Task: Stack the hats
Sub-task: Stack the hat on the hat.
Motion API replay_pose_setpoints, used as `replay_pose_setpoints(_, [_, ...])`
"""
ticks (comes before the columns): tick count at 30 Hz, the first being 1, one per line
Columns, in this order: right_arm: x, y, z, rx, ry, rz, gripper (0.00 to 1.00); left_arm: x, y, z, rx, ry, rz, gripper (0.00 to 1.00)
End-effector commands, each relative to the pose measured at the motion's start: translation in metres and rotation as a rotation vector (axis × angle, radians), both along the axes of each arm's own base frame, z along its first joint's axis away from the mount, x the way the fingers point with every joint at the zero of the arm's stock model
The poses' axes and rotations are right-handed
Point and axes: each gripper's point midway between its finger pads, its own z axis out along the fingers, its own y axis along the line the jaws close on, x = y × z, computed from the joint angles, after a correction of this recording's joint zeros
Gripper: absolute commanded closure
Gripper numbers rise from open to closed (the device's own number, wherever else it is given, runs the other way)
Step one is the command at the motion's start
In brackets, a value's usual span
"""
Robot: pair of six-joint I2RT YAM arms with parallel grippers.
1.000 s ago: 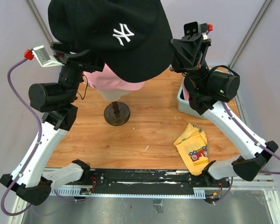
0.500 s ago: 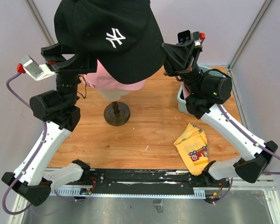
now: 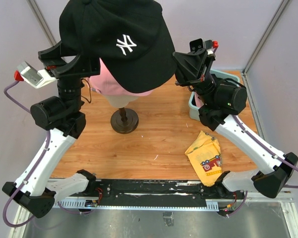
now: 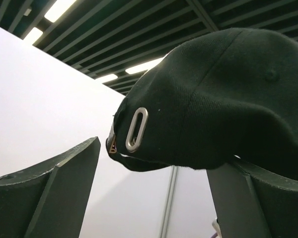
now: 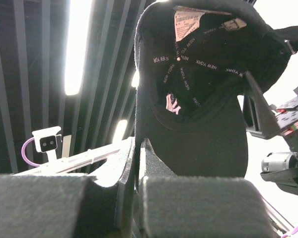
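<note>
Black cotton fills the top external view: a black cap with a white NY logo hangs high over the surface, directly above a pink cap that sits on the mannequin head. That placement suits lowering it as the next layer of the stack. The right claw meets it at the right edge of the brim. The left claw stands spread at the strap end on the left, probably to steady or guide the rear. A yellow cloth lies near right.

From the left wrist, the black cap's rear arch and metal buckle hang between the fingers of the left claw, which are released and wide apart. Whether the crown touches the right finger I cannot tell.

From the right wrist, the right claw is clenched on the rim of the black cap, whose underside faces the lens. Its taped seams read NEW YORK, there is a sewn label, and the crown keeps its domed shape.
</note>
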Motion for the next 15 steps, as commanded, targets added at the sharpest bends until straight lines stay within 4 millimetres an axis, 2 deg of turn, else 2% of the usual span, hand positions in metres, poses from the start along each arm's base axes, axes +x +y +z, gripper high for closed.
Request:
replay_pose_setpoints(1, [-0.031, -0.021, 0.018, 0.090, -0.074, 0.028, 0.99, 0.001, 0.005, 0.014, -0.012, -0.037, 0.052, 0.11])
replay_pose_setpoints(6, [-0.033, -0.020, 0.019, 0.079, -0.077, 0.033, 0.99, 0.008, 0.006, 0.009, -0.006, -0.031, 0.086, 0.11])
replay_pose_setpoints(10, [-0.032, -0.021, 0.011, 0.077, -0.056, 0.038, 0.99, 0.005, 0.016, 0.014, -0.033, -0.055, 0.139, 0.13])
replay_pose_setpoints(11, [-0.032, -0.022, 0.010, 0.075, -0.052, 0.036, 0.99, 0.001, 0.018, 0.017, -0.039, -0.067, 0.152, 0.15])
replay_pose_setpoints(15, [-0.034, -0.027, -0.001, 0.068, -0.026, 0.032, 0.99, -0.007, 0.024, 0.024, -0.036, -0.102, 0.196, 0.36])
